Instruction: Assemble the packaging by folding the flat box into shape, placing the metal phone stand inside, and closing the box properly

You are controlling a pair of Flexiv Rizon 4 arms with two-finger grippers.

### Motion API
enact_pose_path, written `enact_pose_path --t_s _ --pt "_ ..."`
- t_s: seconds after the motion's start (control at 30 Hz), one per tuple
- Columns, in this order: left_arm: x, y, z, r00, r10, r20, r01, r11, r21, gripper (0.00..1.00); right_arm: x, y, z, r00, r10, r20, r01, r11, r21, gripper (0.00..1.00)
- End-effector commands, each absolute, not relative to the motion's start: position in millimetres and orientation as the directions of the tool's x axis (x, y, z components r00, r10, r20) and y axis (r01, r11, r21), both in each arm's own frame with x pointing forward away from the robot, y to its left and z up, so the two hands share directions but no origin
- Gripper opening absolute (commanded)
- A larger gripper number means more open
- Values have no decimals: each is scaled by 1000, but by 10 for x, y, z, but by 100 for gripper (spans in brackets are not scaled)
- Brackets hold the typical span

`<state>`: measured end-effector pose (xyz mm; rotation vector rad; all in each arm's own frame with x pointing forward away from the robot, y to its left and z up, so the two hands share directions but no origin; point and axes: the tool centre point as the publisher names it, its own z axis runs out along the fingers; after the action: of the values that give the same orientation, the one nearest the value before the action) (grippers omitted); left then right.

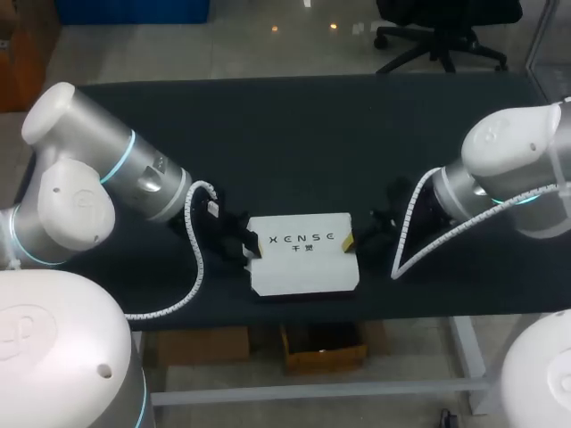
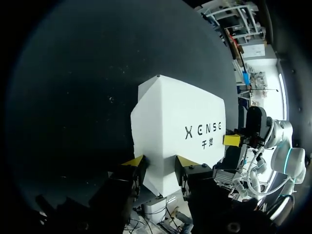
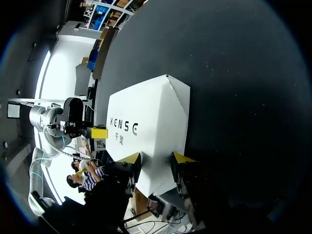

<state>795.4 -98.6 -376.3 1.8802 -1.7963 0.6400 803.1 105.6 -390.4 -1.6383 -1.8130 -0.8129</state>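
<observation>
**Black table, box pinched at both ends, looks like the shaping/closing step**

Head view: the black table point(image 1: 268, 134) carries the white box point(image 1: 303, 259) near its front edge, printed face up. The left gripper point(image 1: 250, 242) is at the box's left end and the right gripper point(image 1: 350, 241) is at its right end, each with a yellow tip on the top face by the end edge. No phone stand is visible beside the box.

Left wrist view: the near end of the box point(image 2: 185, 112) sits between the fingers of the left gripper point(image 2: 160, 163), with a pad against each side, so it is clamped on the box. The right gripper point(image 2: 233, 140) shows at the far end.

Right wrist view: it's the mirror case. The right gripper point(image 3: 155, 158) pinches the near end of the box point(image 3: 146, 117), and the left gripper point(image 3: 99, 132) is at the far end.

My read:
- The box already has volume, so the folding looks mostly done.
- No view shows the stand, so I can't tell whether it is inside.
- If it isn't inside, one end has to be let go and opened up first.
- If it is, the end flaps need tucking, with the other arm bracing the box so it doesn't slide or crush
</observation>
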Motion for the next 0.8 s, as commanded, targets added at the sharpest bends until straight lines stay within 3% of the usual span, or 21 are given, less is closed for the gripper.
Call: enact_pose_path --t_s 0.03,0.8 --pt "7993 -1011 -3747 42 -787 615 -999 -37 21 40 8035 1080 -3892 -90 658 747 996 73 56 37" --pt "8092 -1031 -3669 102 -780 617 -994 -51 100 39 8085 1060 -3852 -56 679 732 997 77 4 36"
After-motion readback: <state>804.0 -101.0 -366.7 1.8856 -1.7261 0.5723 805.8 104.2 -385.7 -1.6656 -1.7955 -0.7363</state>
